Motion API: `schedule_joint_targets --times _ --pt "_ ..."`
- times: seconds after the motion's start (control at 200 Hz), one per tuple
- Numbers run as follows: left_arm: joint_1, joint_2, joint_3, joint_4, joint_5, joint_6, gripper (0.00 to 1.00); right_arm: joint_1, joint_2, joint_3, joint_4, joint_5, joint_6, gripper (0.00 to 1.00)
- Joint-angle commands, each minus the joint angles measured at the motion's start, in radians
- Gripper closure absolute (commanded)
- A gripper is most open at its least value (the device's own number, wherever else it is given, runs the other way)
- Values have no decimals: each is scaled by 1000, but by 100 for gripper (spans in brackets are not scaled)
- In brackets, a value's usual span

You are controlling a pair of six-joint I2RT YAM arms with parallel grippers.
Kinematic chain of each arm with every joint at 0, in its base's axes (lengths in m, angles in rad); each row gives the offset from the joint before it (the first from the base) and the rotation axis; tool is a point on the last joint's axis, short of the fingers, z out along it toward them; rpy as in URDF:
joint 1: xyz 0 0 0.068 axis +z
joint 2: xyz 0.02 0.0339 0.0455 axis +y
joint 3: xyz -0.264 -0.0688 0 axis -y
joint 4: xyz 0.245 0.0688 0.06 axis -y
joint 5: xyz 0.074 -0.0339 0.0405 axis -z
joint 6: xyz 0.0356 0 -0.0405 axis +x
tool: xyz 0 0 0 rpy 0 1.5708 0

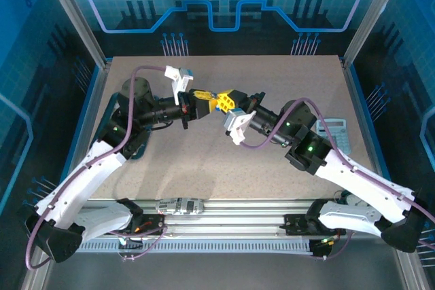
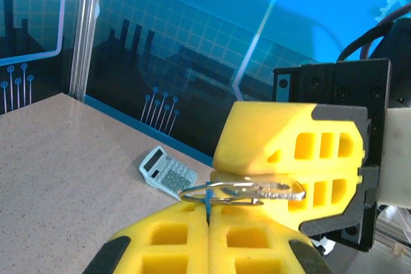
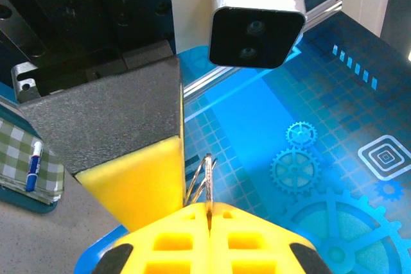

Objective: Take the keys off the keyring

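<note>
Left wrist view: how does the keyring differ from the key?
The keyring is a thin round wire loop; the key has a flat, toothed blade. The keyring lies above the left tool; the key points toward the right tool. Both are silvery metal.

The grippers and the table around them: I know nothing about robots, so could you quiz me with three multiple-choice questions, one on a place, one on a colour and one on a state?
1. Where does the calculator lie?
A on the table, near its right edge
B on the back wall
C on the floor

2. What colour are the gripper pads?
A green
B yellow
C red

3. How do the two grippers stand?
A both wide open
B one open, one shut
C both shut

Answers:
1 A: it lies flat beside the right arm.
2 B: the foam is yellow.
3 C: the left gripper pinches at the keyring, and the right gripper pinches the keys.
</note>
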Motion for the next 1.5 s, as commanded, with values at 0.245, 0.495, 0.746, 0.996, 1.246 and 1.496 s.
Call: schedule_joint_targets --times 0.245,0.495,0.746,0.996,1.246,1.496 --pt "7 -31 -32 8 81 -42 100 -52 -44 -13 36 -20 -15 100" --pt "17 -29 -41 63 84 -84 100 -37 -37 -32 51 -17 -16 100" --pt "49 -39 -71 145 94 -157 100 -27 -42 -52 31 -29 -39 100" --pt "52 -31 -71 153 103 -172 100 40 -11 -44 15 3 -111 100" --pt "55 -36 -70 157 99 -181 100 56 20 -32 -6 50 -134 100" --pt "67 -64 -109 177 83 -189 100 2 -1 -17 -6 23 -48 100"
